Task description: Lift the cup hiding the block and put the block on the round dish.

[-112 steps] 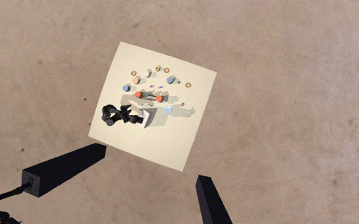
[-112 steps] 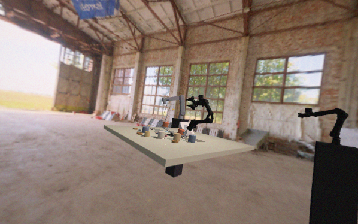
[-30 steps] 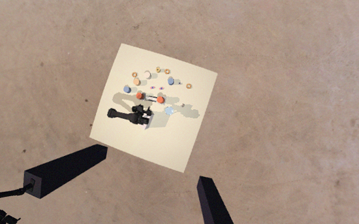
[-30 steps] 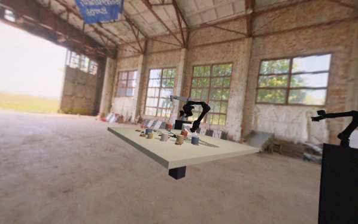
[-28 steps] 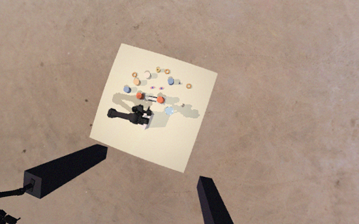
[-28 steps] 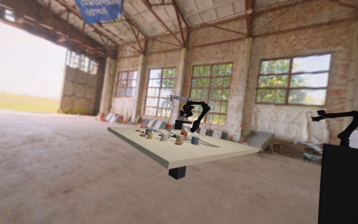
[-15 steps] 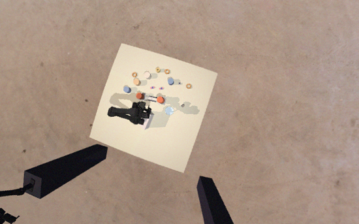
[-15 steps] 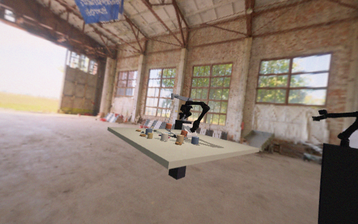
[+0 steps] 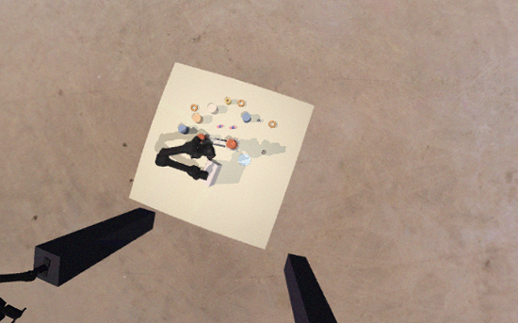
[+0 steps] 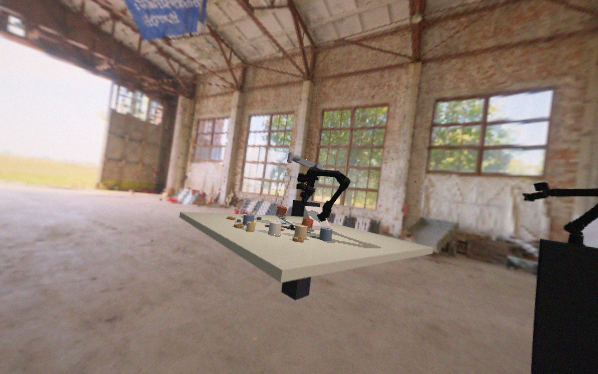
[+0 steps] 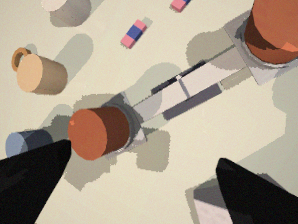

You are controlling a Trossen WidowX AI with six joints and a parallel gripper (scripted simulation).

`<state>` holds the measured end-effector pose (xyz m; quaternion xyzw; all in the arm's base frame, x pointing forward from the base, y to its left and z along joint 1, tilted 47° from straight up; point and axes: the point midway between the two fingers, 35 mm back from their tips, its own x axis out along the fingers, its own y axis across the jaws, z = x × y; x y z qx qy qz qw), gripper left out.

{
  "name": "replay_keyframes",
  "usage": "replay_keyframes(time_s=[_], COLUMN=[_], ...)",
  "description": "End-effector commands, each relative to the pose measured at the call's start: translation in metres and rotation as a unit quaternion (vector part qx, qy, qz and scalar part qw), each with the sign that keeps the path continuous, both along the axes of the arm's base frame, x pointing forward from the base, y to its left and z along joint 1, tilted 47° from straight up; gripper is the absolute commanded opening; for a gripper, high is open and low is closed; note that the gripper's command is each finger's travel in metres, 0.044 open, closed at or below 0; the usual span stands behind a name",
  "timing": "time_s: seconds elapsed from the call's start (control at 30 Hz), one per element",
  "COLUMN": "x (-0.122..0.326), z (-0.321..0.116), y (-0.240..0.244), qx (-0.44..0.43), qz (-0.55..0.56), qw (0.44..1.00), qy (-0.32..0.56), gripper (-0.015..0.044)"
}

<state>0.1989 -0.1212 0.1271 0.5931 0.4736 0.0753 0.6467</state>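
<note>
Two identical orange cups stand upside down on the ends of a small balance (image 11: 182, 92) (image 9: 217, 140). The left cup (image 11: 100, 132) (image 9: 201, 137) (image 10: 307, 222) is close to my left finger. The right cup (image 11: 276, 19) (image 9: 232, 144) (image 10: 282, 210) is farther off. My gripper (image 11: 146, 156) (image 9: 205, 147) (image 10: 321, 216) is open and empty, and hovers above the table beside the left cup without touching it. The round pale blue dish (image 9: 244, 159) lies just in front of the right cup. No block is in sight.
A tan mug (image 11: 40, 72) (image 9: 196, 118), a white cup (image 9: 212, 107), two blue cups (image 9: 183, 129) (image 9: 246, 117), two small erasers (image 11: 135, 32) and several orange rings (image 9: 272, 124) stand behind the balance. A pale box (image 9: 213, 172) is at the arm's base.
</note>
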Motion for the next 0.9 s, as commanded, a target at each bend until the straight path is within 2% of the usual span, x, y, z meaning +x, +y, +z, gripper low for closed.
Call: replay_keyframes(time_s=[0.0,0.4,0.87], x=[0.012,0.042,0.068], z=[0.005,0.017,0.035], y=[0.010,0.049,0.105], qx=[0.023,0.088,0.125], qz=[-0.010,-0.060,-0.149], qw=[0.998,0.964,0.884], qy=[0.061,0.242,0.425], gripper=[0.0440,0.0440,0.0440])
